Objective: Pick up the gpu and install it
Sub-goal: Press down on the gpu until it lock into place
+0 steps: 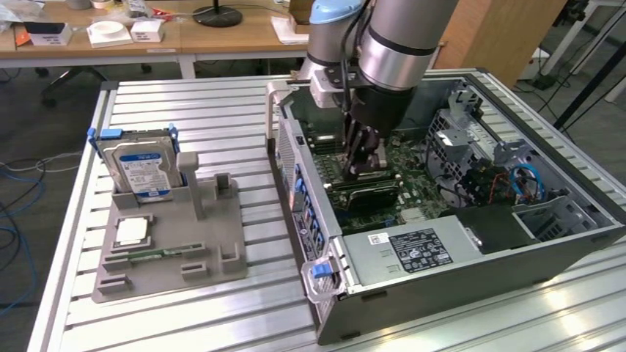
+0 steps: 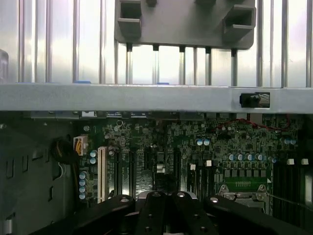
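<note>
Arm reaches down from the top centre of the exterior view into the open computer case (image 1: 547,242), which lies on its side on the slatted metal table (image 1: 196,103) and fills the right half of the frame. Gripper (image 1: 360,165) is low inside the case, fingers drawn fully together, just above the motherboard (image 1: 415,198). Directly beneath the fingers, a little right of frame centre, the gpu (image 1: 367,196) lies as a dark flat card across the board; whether the fingers are gripping it or only touching its top edge cannot be told. In the wrist view the closed gripper (image 2: 166,215) sits at the bottom centre, its black linkages spread to either side, with the green motherboard (image 2: 220,147) and its slots behind and the case's grey wall (image 2: 146,97) crossing mid-frame. At the left of the exterior view a grey fixture tray (image 1: 166,249) rests on the table, holding a hard drive (image 1: 144,172) upright at its far end and a memory stick (image 1: 157,254) flat nearer the front.
</note>
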